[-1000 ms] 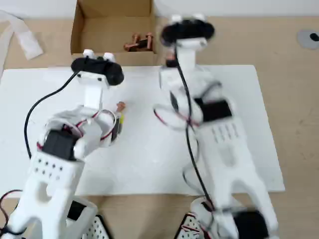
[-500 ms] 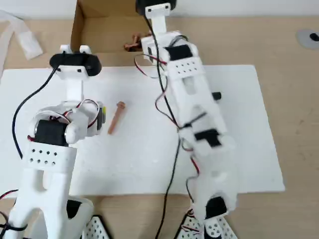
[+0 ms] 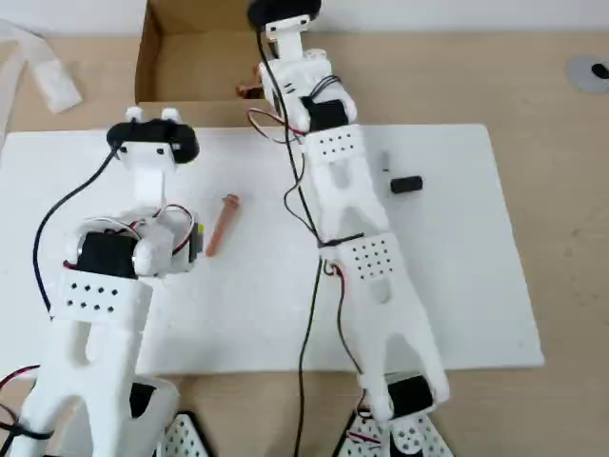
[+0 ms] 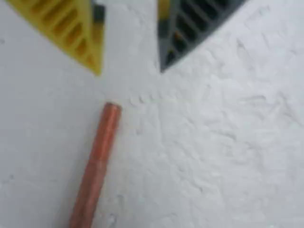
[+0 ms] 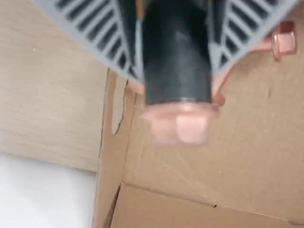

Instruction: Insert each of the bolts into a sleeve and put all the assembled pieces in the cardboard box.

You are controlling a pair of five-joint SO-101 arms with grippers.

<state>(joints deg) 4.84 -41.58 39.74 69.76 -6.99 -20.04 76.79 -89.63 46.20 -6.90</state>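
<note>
Bolt (image 3: 221, 226) on board (image 3: 457, 286) left, sleeve (image 3: 406, 185) right — box (image 3: 145, 67) behind board, pieces (image 5: 284, 39) inside.

The bolt (image 4: 96, 161) is cut off partway along.

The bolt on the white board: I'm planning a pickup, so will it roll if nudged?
Likely yes: the bolt lies flat and its shank looks round and smooth. Its wider head would probably curve the roll. It looks like rigid metal.

Bench (image 3: 561, 190): pale wood grain, showing around the white sheet (image 3: 466, 286).
White sheet: textured board lying flat on the bench.
Grey disc (image 3: 585, 72): 1, beyond the sheet's far right corner.
White strip (image 3: 52, 84): beyond the sheet's far left corner.
Light: even, soft shadows.
</note>
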